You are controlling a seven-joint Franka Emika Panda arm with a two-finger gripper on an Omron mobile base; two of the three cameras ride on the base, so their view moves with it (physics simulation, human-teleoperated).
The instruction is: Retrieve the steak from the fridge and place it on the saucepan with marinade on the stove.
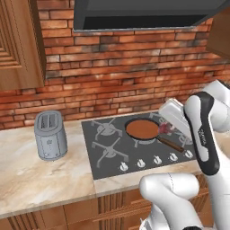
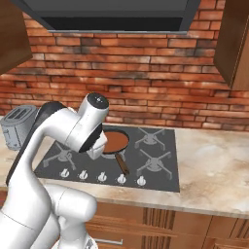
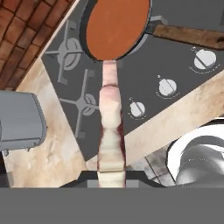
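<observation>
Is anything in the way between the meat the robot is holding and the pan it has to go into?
Nothing visible. The steak, held edge-on, hangs beside the saucepan, and its marinade lies uncovered.

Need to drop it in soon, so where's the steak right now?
The steak is clamped edge-on in the gripper, just short of the saucepan on the stove.

**Steak held edge-on above the stove**

The claw (image 3: 110, 177) is clamped on the steak (image 3: 110, 127), a pale pink strip seen edge-on, its far end reaching the rim of the saucepan (image 3: 146, 30). The marinade (image 3: 116, 26) forms a smooth reddish-brown disc. White knobs (image 3: 167, 87) line the stove (image 3: 144, 74); a grey toaster (image 3: 19, 120) stands on the marbled desk (image 3: 52, 157).
</observation>
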